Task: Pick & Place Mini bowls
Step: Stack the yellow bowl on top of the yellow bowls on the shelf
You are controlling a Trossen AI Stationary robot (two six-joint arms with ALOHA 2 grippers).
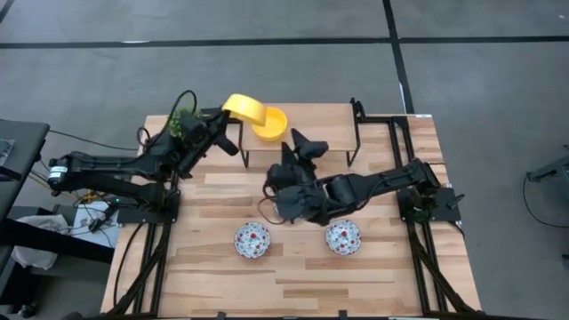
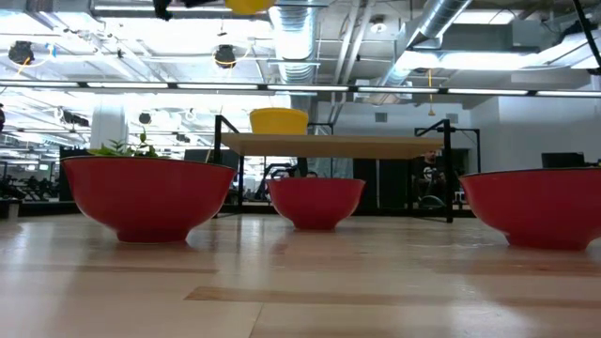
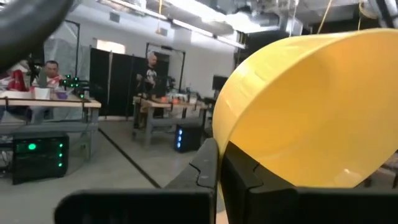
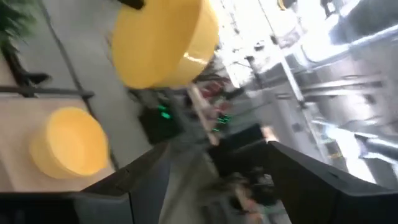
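Note:
A glossy yellow mini bowl is up in the air in my left gripper, tilted over the raised shelf; it also shows in the left wrist view and the right wrist view. A second yellow bowl stands on the shelf. Two floral bowls rest on the table near the front. The low view shows three red-walled bowls. My right gripper is open and empty, close to the shelf's front edge. My left gripper is shut on the yellow bowl at its wall near the rim, with a dark finger in front of the spot. Whether one finger is inside the bowl does not show. The bowl is lifted clear and tilted on its side above the shelf.
The wooden shelf on a black frame stands along the table's far side. A small green plant sits at its left end, under my left arm. The right arm lies across the table's middle. Bare wood lies near the front edge.

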